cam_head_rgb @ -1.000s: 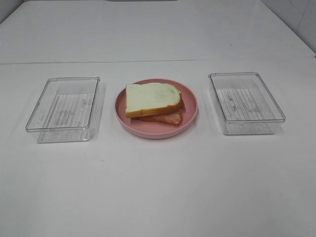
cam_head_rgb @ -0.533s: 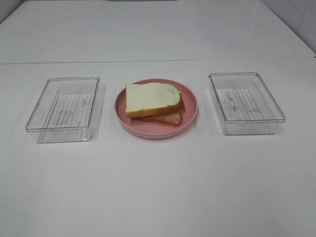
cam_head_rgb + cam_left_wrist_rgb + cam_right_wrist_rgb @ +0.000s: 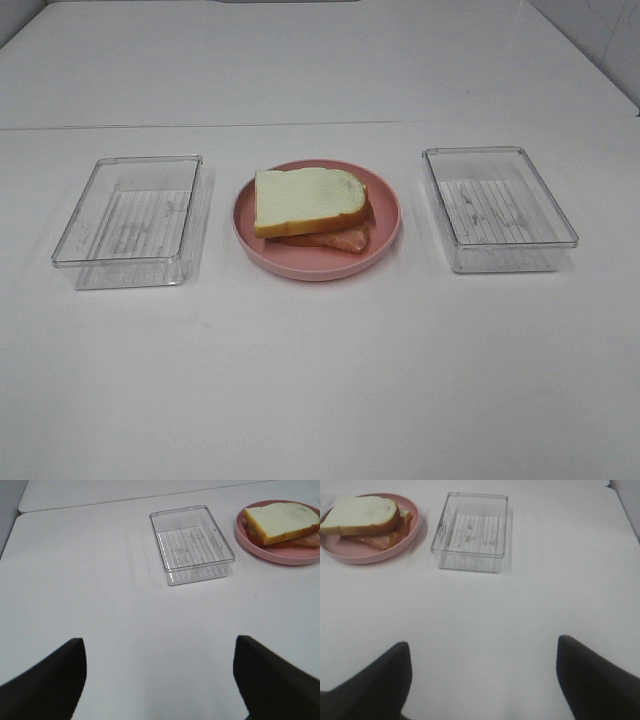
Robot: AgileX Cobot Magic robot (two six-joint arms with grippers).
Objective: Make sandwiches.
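A sandwich stack (image 3: 310, 205) sits on the round pink plate (image 3: 385, 200) at the table's middle: a white bread slice with orange-brown crust on top, reddish-brown bacon (image 3: 340, 240) poking out beneath. The left wrist view also catches the stack (image 3: 281, 522), and so does the right wrist view (image 3: 362, 517). Neither gripper appears in the exterior high view. My left gripper (image 3: 160, 680) is open, far back from the left tray, with nothing between its dark fingers. Well short of the right tray, my right gripper (image 3: 482, 680) is open and empty too.
An empty clear plastic tray (image 3: 130, 215) stands left of the plate, and a matching one (image 3: 497, 205) stands to the right. Each wrist view shows its own tray (image 3: 192, 545) (image 3: 471, 530). A seam (image 3: 320, 124) crosses the white table behind them.
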